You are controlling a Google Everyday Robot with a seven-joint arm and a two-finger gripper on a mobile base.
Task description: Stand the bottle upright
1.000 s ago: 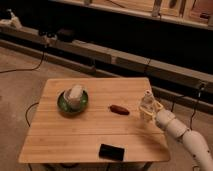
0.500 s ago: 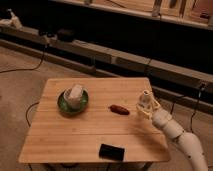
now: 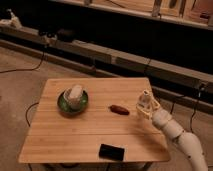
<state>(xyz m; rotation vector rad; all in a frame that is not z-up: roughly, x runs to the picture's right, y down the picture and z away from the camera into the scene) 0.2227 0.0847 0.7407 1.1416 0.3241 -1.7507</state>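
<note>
Locates the gripper (image 3: 145, 106) at the right edge of the table (image 3: 90, 132), on an arm (image 3: 180, 137) reaching in from lower right. Finds its fingers pinching the bottle (image 3: 145, 97), near upright, over that edge; cannot tell whether the base touches the wood. Notes a brown oblong item (image 3: 119, 109) just left of it, a green bowl (image 3: 62, 103) holding a pale lump (image 3: 75, 95) further left, and a black block (image 3: 111, 151) near the front edge.
</note>
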